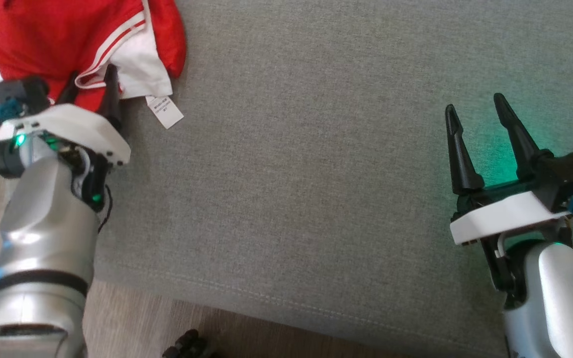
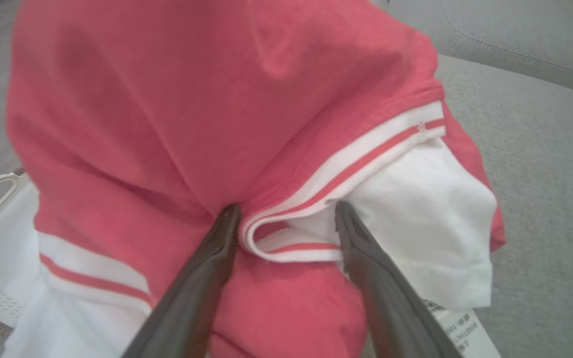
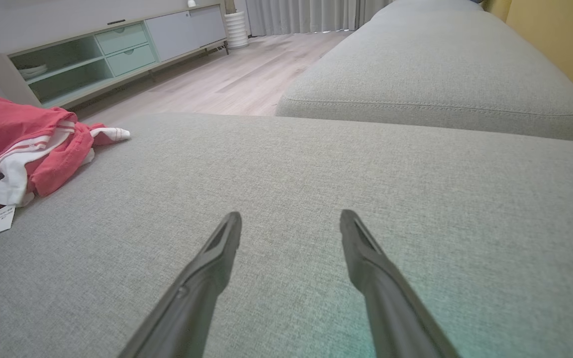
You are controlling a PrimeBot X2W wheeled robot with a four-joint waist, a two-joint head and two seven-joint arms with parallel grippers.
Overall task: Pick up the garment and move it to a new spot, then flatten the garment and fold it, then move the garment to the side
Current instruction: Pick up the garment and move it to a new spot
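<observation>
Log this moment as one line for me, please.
phase: pick-up | left gripper: open, garment hem between fingers | right gripper: open, empty, over sofa | garment: bunched

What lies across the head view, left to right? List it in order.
garment → label → right claw

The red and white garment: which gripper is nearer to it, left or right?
Left. The left gripper is at the garment, its open fingers around a striped fold. The right gripper stands open far off over the grey cushion.
</observation>
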